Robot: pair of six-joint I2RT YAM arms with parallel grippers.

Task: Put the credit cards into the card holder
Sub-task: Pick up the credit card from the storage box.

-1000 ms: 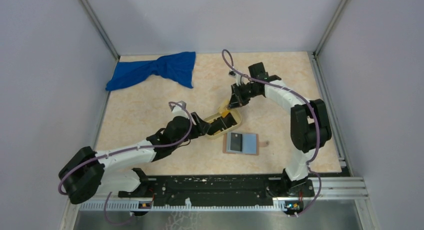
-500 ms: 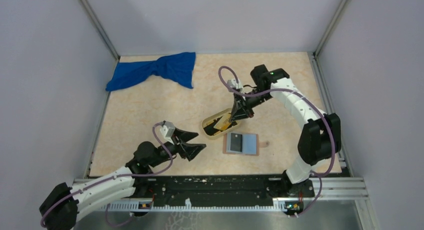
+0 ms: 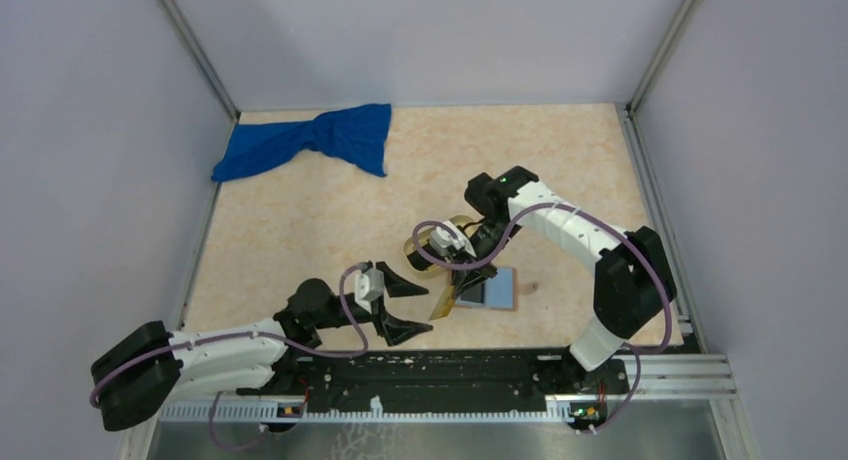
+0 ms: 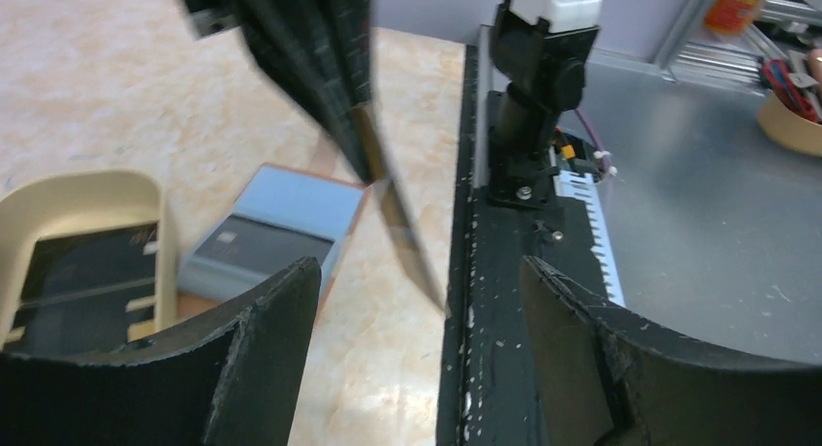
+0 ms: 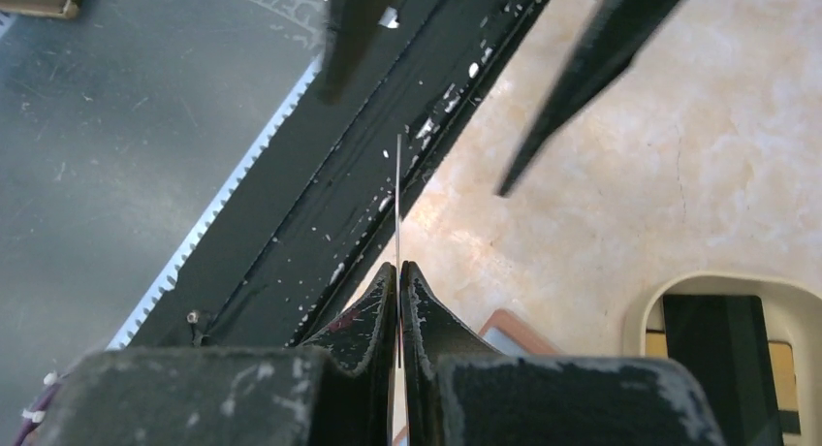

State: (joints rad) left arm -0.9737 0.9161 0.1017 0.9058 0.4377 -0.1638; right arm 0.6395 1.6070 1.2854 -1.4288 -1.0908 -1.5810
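Right gripper (image 3: 466, 283) was pinched tight on one card (image 5: 398, 194), tilted just over the left end of the open card holder (image 3: 497, 289) near the table's front edge. Left gripper (image 3: 425, 308) sat beside it, fingers spread wide. The black card (image 4: 82, 271) was lying in the tray (image 4: 97, 184).

Card (image 4: 402, 223) between right fingers (image 4: 320, 78), near open card holder (image 4: 291, 208)

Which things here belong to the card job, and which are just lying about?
Job: thin card pinched in right gripper; black flat card; reddish-brown folding card holder, lying open.
Lying about: crumpled blue cloth; tan oval rimmed tray.
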